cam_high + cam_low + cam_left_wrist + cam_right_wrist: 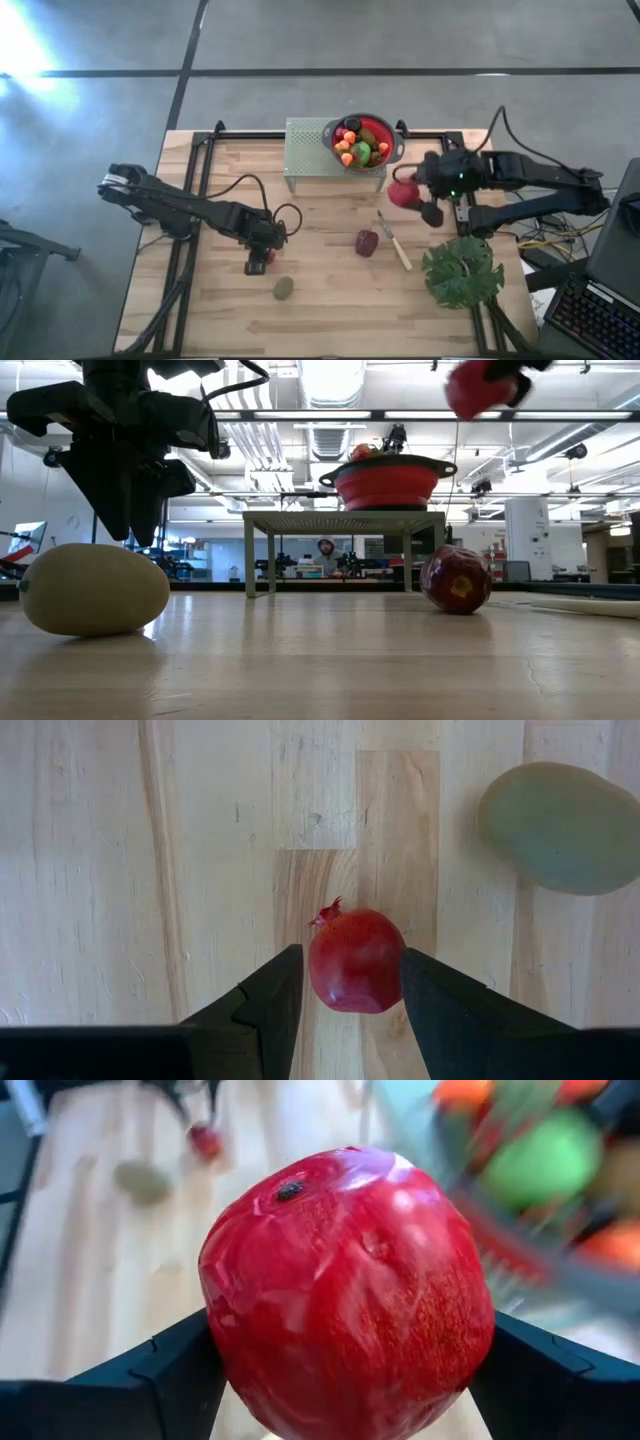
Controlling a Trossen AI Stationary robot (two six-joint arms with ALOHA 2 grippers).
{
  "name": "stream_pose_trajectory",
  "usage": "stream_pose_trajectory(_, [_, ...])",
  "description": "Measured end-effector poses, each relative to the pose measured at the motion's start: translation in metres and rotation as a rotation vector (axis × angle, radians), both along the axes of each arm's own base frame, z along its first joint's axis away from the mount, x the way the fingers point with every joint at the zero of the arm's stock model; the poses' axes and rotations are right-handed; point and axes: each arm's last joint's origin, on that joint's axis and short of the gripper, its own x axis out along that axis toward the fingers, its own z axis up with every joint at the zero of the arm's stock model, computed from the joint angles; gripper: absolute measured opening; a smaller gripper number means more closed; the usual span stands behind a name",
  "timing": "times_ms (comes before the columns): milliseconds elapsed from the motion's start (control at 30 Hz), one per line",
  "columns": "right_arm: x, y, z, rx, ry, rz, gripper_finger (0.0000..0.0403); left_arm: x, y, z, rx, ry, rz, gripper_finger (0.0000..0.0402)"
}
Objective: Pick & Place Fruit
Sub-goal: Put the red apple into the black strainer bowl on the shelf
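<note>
Gripping red apple (345, 1295) (right hand (418, 200)).

wooden table (330, 300); kiwi (284, 288), knife (393, 240), leaf (462, 272)

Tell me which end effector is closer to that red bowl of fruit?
Right. The right end effector, holding a red apple, is just beside the red bowl; the left end effector is far across the table.

Pale oval fruit (93, 589) on surface near left; dark red fruit (456, 580) right; red bowl (386, 482) atop perforated stand (343, 520); red apple (478, 388) aloft.
</note>
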Motion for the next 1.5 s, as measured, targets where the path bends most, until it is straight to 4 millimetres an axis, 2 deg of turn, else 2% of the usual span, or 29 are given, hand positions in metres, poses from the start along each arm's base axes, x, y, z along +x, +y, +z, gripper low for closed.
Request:
stream_pose_trajectory(167, [0.022, -0.019, 0.034, -0.118, -0.031, -0.028, 0.0331, 0.0, 0.0, 0.0, 0.0, 0.0, 0.0, 0.0172])
stream_pose_trajectory(300, [0.042, -0.044, 0.046, -0.167, -0.011, -0.088, 0.0336, 0.0, 0.0, 0.0, 0.0, 0.0, 0.0, 0.0172])
stream_pose_trajectory(433, [0.057, -0.076, 0.042, -0.178, 0.046, -0.181, 0.0335, 0.0, 0.0, 0.0, 0.0, 0.0, 0.0, 0.0172])
stream_pose_trajectory(567, [0.062, -0.106, 0.029, -0.169, 0.115, -0.263, 0.0333, 0.0, 0.0, 0.0, 0.0, 0.0, 0.0, 0.0172])
stream_pose_trajectory(767, [0.07, -0.132, 0.017, -0.178, 0.149, -0.299, 0.0354, 0.0, 0.0, 0.0, 0.0, 0.0, 0.0, 0.0172])
stream_pose_trajectory(1000, [0.08, -0.149, 0.001, -0.173, 0.199, -0.306, 0.0351, 0.0, 0.0, 0.0, 0.0, 0.0, 0.0, 0.0172])
stream_pose_trajectory(1167, [0.084, -0.152, -0.003, -0.179, 0.204, -0.3, 0.0346, 0.0, 0.0, 0.0, 0.0, 0.0, 0.0, 0.0172])
stream_pose_trajectory(1500, [0.085, -0.154, -0.001, -0.193, 0.18, -0.332, 0.038, 0.0, 0.0, 0.0, 0.0, 0.0, 0.0, 0.0172])
